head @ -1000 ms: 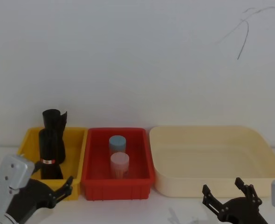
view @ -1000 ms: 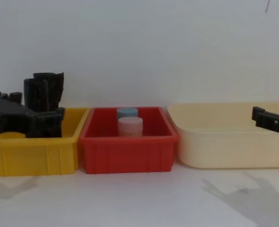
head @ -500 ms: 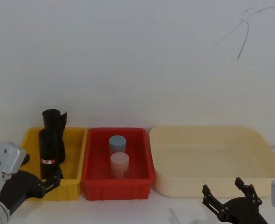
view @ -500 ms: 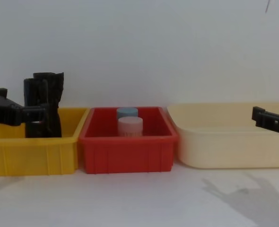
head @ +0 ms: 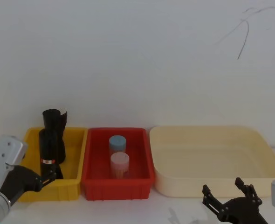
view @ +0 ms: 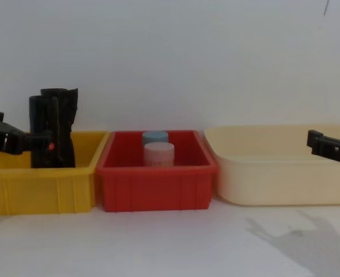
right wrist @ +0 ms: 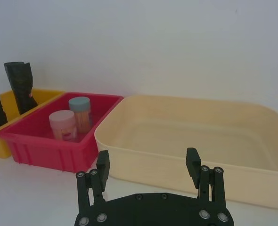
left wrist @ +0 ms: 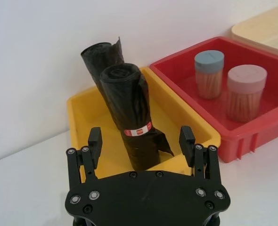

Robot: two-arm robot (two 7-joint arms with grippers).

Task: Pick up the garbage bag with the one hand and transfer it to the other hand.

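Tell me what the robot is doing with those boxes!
The robot's left gripper, fingers open, is lined up on the black plastic garbage-bag roll with the red-and-white label. That roll stands in the yellow plastic bin next to another black roll. Nothing has been grabbed yet. The right gripper, also open, hangs low in front of the wide cream tray. Two lidded jars sit in the red bin in the middle.

The garbage bag (left wrist: 132,113) is crinkled, faintly glossy black plastic; the yellow bin (left wrist: 88,112) looks like smooth plastic.
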